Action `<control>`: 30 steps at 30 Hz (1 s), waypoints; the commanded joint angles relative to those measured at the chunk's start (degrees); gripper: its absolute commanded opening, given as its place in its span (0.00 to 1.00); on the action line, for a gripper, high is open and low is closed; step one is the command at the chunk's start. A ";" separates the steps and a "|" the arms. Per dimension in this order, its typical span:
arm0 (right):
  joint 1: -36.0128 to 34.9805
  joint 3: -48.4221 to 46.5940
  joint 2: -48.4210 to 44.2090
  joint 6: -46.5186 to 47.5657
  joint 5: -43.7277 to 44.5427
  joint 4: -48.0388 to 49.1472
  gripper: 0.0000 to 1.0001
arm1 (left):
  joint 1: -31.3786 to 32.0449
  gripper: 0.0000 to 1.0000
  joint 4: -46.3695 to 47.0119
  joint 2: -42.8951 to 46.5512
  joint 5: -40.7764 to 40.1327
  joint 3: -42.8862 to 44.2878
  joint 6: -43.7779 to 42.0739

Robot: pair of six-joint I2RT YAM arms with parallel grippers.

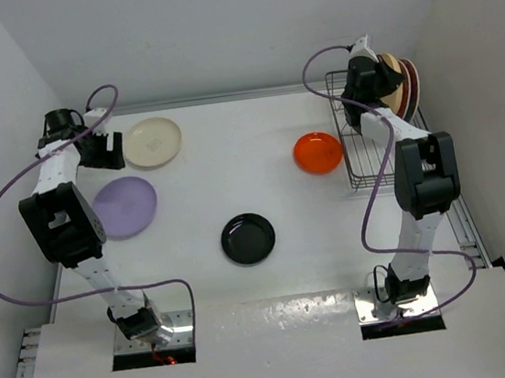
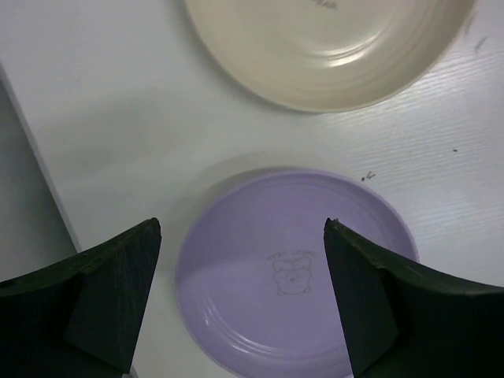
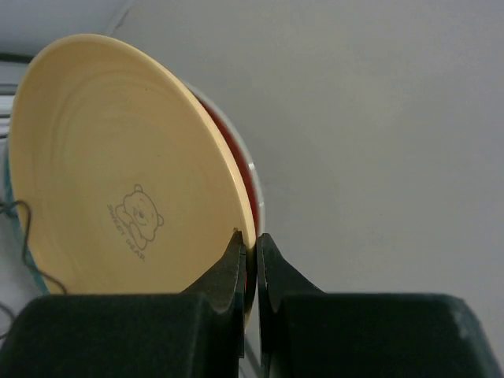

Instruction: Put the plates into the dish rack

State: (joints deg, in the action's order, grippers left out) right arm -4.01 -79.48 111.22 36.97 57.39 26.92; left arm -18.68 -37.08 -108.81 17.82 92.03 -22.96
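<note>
Lavender plate (image 2: 295,276), faint bear outline, between the black left jaws; cream plate (image 2: 331,47) just beyond them. At the right jaws, pale orange plate (image 3: 118,173), bear print too, red plate (image 3: 234,153) behind. White bench (image 2: 102,118).

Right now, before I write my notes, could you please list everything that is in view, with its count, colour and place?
cream plate: one, cream, flat on the table, far left
lavender plate: one, lavender, flat on the table, left, nearer than the cream plate
small orange plate: one, bright orange, flat on the table, just left of the dish rack
small black plate: one, glossy black, flat on the table, near the middle
pale orange plate: one, pale orange, on edge at the far end of the dish rack
red plates: seemingly two, dark red, on edge behind the pale orange plate
dish rack: one, dark wire, right side of the table
table: one, white
left gripper: one, black, open, above the lavender plate
right gripper: one, black, shut on the pale orange plate's rim
</note>
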 commanded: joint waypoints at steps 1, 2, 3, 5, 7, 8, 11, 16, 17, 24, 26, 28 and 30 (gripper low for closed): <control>-1.26 0.99 -0.04 -8.65 -1.66 -5.44 0.00 | -4.78 0.89 0.08 1.50 1.51 -1.67 1.87; -1.35 1.08 -0.47 -9.54 -2.62 -6.08 0.00 | -6.01 0.89 0.08 2.02 0.73 -2.37 1.87; -1.35 1.26 -0.22 -10.07 -3.15 -6.61 0.00 | -6.02 0.90 0.08 2.81 -1.19 -3.16 1.87; -1.00 1.35 0.13 -12.18 -3.07 -8.37 0.00 | -7.51 0.90 0.08 3.43 -3.40 -5.97 0.12; -0.91 1.43 0.40 -12.62 -3.24 -9.16 0.06 | -8.83 0.90 0.08 3.43 -5.77 -7.73 0.11; -1.00 1.26 0.58 -12.71 -3.33 -10.12 0.09 | -10.40 0.90 0.08 3.43 -5.78 -9.39 0.11; -1.35 1.43 -0.12 -13.68 -4.12 -11.88 0.16 | -12.78 0.90 0.08 3.43 -6.49 -12.30 0.81; -1.35 2.58 -4.43 -17.63 -9.13 -13.99 0.45 | -15.25 0.90 0.61 3.43 -4.14 -15.47 -0.07; -1.44 2.49 -5.39 -18.59 -9.83 -14.87 0.52 | -15.25 0.90 0.61 3.43 -3.24 -16.00 -0.68; -1.44 1.09 -9.52 -22.47 -12.03 -20.75 0.67 | -15.25 0.85 0.61 1.41 -0.60 -19.69 -1.74; -1.53 1.00 -12.34 -23.08 -13.52 -21.46 0.74 | -15.25 0.81 0.61 -0.60 0.01 -20.22 -2.96; -1.96 0.82 -14.96 -23.35 -14.92 -22.69 0.77 | -15.25 0.74 0.61 -1.83 1.42 -20.22 -3.75; -2.23 0.82 -16.12 -23.26 -15.81 -23.49 0.82 | -15.25 0.62 0.08 -3.15 2.57 -19.61 -3.76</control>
State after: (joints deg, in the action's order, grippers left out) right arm -5.41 -76.53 99.46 15.70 44.27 4.27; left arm -33.82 -36.56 -109.49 16.93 72.40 -25.08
